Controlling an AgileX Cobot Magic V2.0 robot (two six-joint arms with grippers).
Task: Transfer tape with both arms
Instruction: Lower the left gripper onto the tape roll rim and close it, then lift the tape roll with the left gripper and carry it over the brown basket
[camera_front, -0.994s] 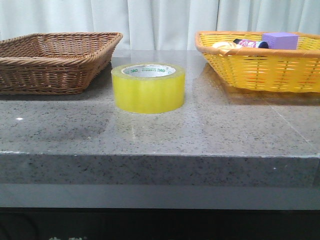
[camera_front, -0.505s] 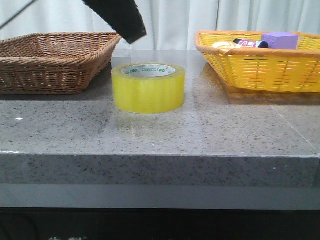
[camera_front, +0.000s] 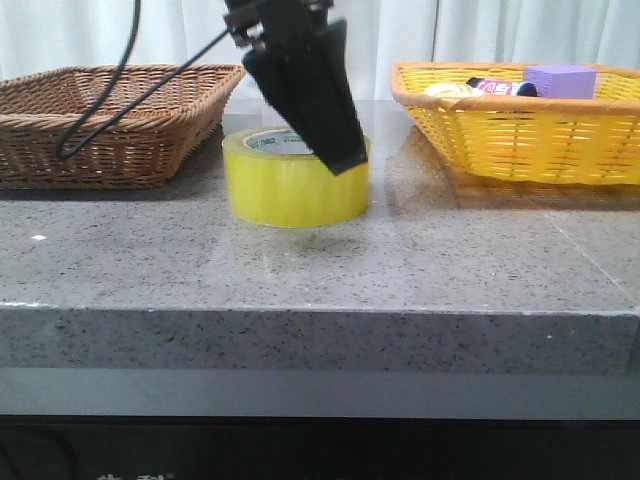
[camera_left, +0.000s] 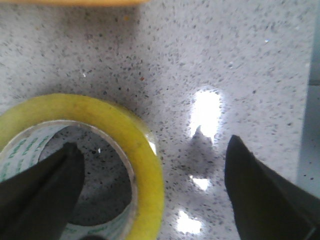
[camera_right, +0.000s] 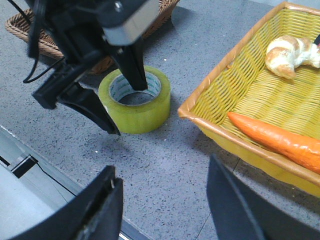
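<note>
The tape (camera_front: 290, 190), a wide yellow roll with a white core and green print, lies flat on the grey stone table. My left gripper (camera_front: 335, 150) has come down on it from above, open. In the right wrist view one finger (camera_right: 136, 70) reaches into the core and the other (camera_right: 95, 107) is outside the near wall of the tape (camera_right: 150, 107). The left wrist view shows the tape wall (camera_left: 145, 155) between the spread jaws of that gripper (camera_left: 150, 200), without contact. My right gripper (camera_right: 165, 210) is open and empty, high over the table's front edge, out of the front view.
A brown wicker basket (camera_front: 110, 120) stands at the back left. A yellow basket (camera_front: 520, 140) at the back right holds a purple block (camera_front: 560, 80), a croissant (camera_right: 292, 55) and a carrot (camera_right: 275, 142). The left arm's cable (camera_front: 110, 110) hangs over the brown basket.
The left arm came into view from the upper left and lowered its open gripper over the tape. The tape has not moved.
</note>
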